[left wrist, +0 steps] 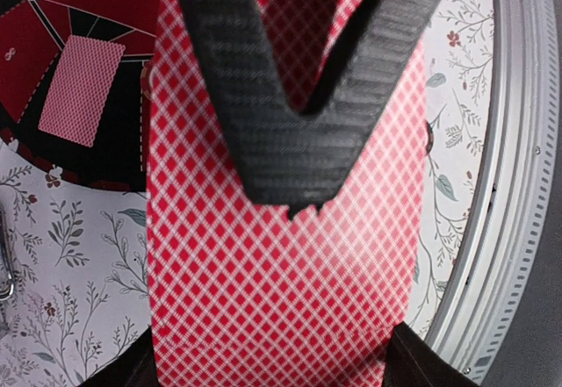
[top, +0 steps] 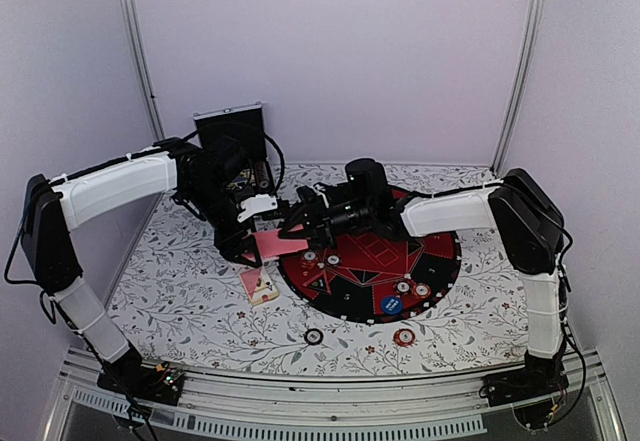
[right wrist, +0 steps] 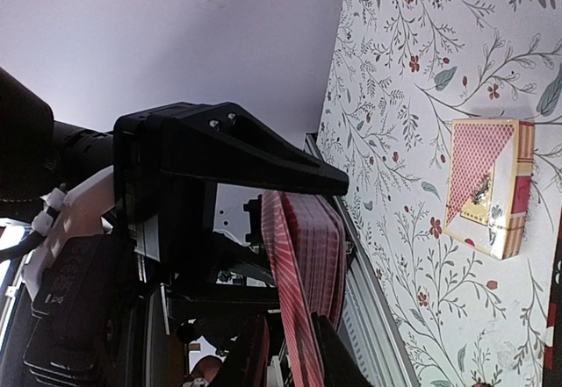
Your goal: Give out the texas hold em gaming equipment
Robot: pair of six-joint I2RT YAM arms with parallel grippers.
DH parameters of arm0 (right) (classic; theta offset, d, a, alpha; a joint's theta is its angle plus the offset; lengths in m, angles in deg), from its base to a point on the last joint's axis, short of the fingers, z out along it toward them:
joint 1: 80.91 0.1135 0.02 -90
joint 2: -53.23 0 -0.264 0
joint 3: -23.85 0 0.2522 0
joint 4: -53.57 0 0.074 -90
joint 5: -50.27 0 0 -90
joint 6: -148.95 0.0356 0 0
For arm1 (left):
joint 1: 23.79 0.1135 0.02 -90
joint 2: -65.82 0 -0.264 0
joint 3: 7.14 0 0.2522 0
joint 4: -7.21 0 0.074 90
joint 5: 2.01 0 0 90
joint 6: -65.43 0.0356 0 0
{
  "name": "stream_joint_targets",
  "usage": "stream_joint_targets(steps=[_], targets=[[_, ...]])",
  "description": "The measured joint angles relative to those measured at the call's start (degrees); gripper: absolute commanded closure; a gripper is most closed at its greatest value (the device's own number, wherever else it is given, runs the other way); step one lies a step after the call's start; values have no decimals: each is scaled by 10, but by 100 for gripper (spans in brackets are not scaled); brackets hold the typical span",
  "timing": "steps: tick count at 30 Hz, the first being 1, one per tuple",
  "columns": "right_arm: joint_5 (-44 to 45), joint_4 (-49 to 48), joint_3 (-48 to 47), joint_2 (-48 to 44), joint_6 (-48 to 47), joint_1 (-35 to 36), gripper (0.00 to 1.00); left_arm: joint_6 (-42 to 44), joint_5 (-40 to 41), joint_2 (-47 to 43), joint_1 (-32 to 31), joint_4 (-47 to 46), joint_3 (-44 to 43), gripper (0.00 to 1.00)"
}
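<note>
The left hand (top: 250, 241) is clamped shut on a deck of pink-red-backed cards (top: 283, 245). It holds the deck above the floral tabletop (top: 180, 301), at the left rim of the round black-and-red mat (top: 440, 261). The right hand (top: 294, 225) reaches across the mat to the deck's other end, with its fingers (right wrist: 237, 150) either side of the cards. It is impossible to tell whether they grip. A single card (left wrist: 81, 89) lies face down on the mat. An orange-red chip (top: 403, 337) lies on the tabletop near the mat's front rim. A card box (top: 258, 284) rests beside the left rim.
</note>
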Motion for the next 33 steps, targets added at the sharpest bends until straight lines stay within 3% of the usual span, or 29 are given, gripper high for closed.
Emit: stream_joint_targets(steps=[12, 33], targets=[[-4, 27, 2, -10, -10, -5, 97, 0, 0, 0, 0, 0, 4, 70], [-13, 45, 39, -53, -19, -38, 100, 0, -3, 0, 0, 0, 4, 77]])
